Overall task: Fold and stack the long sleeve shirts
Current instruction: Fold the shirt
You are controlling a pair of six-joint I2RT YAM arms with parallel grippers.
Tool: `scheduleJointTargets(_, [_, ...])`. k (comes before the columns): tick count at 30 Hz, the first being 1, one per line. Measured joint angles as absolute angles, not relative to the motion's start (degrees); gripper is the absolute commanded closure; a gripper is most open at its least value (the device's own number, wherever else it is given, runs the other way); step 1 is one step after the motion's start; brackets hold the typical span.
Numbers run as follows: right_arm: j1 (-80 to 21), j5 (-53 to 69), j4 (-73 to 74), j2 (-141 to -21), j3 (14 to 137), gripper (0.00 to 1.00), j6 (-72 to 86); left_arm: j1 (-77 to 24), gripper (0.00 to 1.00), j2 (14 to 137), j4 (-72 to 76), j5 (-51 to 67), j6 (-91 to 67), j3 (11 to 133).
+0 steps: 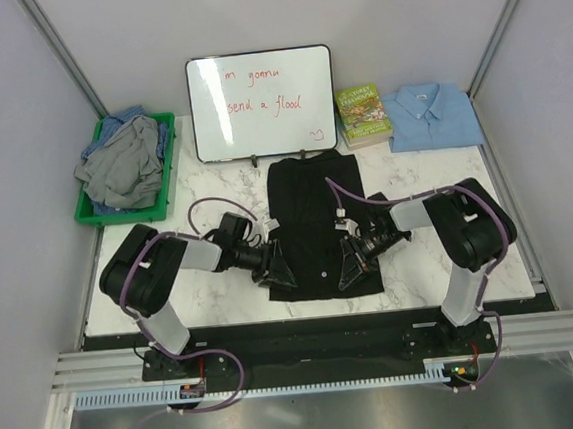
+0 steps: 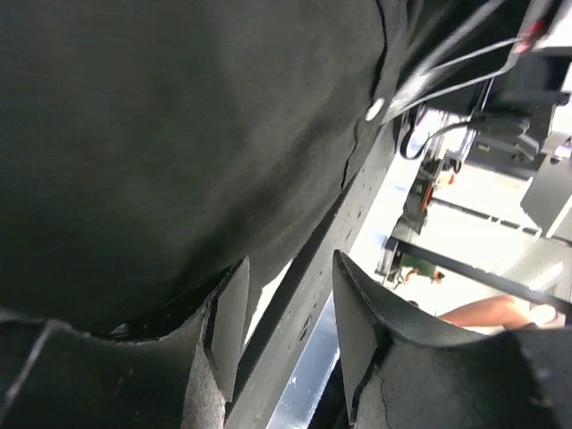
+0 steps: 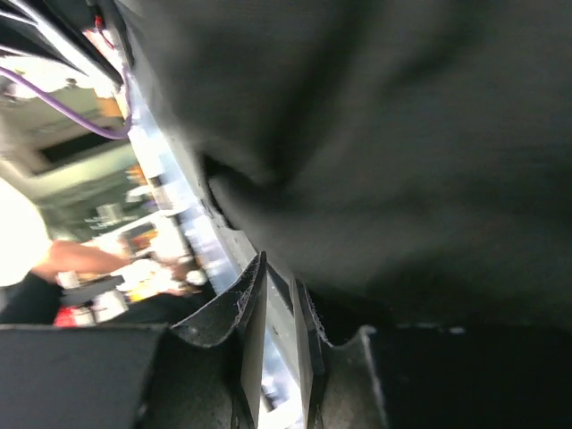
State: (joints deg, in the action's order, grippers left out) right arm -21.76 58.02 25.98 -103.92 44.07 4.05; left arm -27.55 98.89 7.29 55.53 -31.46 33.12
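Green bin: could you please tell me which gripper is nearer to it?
Left. The left gripper sits at the black shirt's near-left corner, toward the green bin; the right gripper sits at its near-right corner.

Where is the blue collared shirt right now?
In the top view, the blue shirt lies folded at the far right of the table, just right of the book.

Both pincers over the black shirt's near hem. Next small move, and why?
Probably lower and close both on the near hem of the plain black fabric shirt. The left pincer and right pincer sit over its near corners, jaws apart, and the wrist views show no cloth between them, so nothing is gripped yet.
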Motion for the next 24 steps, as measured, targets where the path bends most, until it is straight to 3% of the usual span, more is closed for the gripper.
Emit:
scheduleJointTargets(3, [-19.7,60.6,27.6,-107.9,44.9,0.76,2.8,-25.6,0.48,99.0,6.3,55.7,-30.1,33.9])
scheduleJointTargets(7, [-19.1,61.2,31.8,-107.1,46.2,0.69,-0.4,-24.7,0.45,95.5,2.8,55.5,-25.9,34.2])
scheduleJointTargets(12, [-21.3,61.7,34.4,-94.5,47.5,0.64,-0.3,-28.4,0.46,78.3,-7.6,46.4,-11.5,38.8])
scheduleJointTargets(15, [-21.6,60.7,31.5,-88.9,51.9,0.66,1.7,-37.6,0.45,67.0,-9.7,35.0,0.5,40.1])
scheduleJointTargets(18, [-21.7,58.7,28.3,-92.5,58.8,0.68,1.7,-50.9,0.45,59.0,-10.8,24.1,10.8,37.4])
scheduleJointTargets(19, [-21.8,57.7,27.7,-94.9,61.2,0.68,1.3,-54.5,0.45,58.3,-11.0,21.4,13.1,36.4])
scheduleJointTargets(20, [-21.9,56.8,27.3,-97.0,62.8,0.7,1.0,-58.8,0.36,58.0,-11.1,17.9,15.8,35.3])
scheduleJointTargets(21, [-22.1,55.7,26.9,-99.7,64.7,0.71,0.4,-62.2,0.34,58.4,-11.3,14.5,18.1,34.4])
scheduleJointTargets(24, [-23.4,52.8,26.5,-107.0,68.3,0.73,-1.1,-69.3,0.34,65.4,-11.9,3.0,23.6,33.4])
